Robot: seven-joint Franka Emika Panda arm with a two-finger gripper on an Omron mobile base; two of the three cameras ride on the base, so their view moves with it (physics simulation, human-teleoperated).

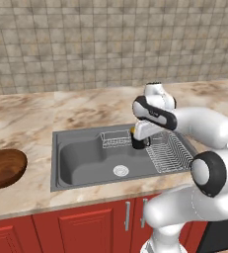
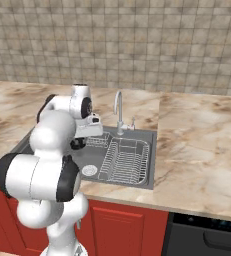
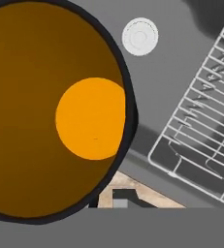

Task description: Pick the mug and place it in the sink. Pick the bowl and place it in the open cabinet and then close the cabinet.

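My gripper hangs over the middle of the sink, shut on the mug, a dark cup with an orange inside. In the hand view the mug is seen from straight above, its orange bottom and dark rim close to the camera, with the sink floor and round drain beneath. From the right base view the mug shows as a dark shape under the white hand. The brown wooden bowl rests on the counter left of the sink. The cabinet is in view.
A wire rack lies in the sink's right part and a small one at its back. The curved faucet stands behind the basin. Marble counter stretches right; red base cabinets run below.
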